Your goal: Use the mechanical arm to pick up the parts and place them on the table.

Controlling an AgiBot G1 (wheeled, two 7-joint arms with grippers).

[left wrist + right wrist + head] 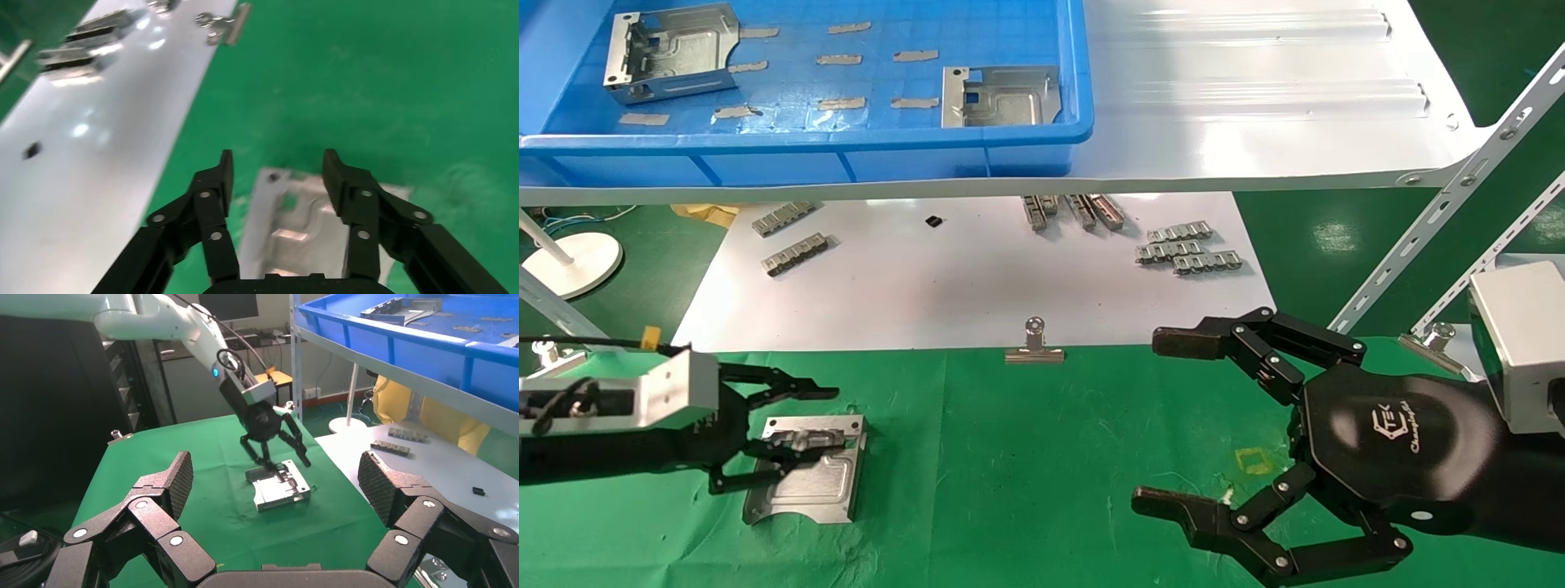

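Observation:
One silver part [807, 480] lies flat on the green table [1050, 457] at the front left. My left gripper [780, 437] is open right over it, fingers spread on either side of its far end. The left wrist view shows the part [300, 226] below and between the open fingers of the left gripper [278, 165]. Two more parts [670, 53] [1001, 96] lie in the blue bin [805, 143] on the white shelf. My right gripper [1163, 420] is open and empty above the cloth at the front right. The right wrist view shows the left gripper [275, 450] on the part [278, 493].
The white shelf [1254, 106] overhangs a white sheet [944, 286] that carries grey segmented strips [1189, 249] [793, 241]. A binder clip [1034, 347] sits at the cloth's far edge. Slotted shelf struts [1442, 220] stand on the right. A white round base [576, 261] is at the far left.

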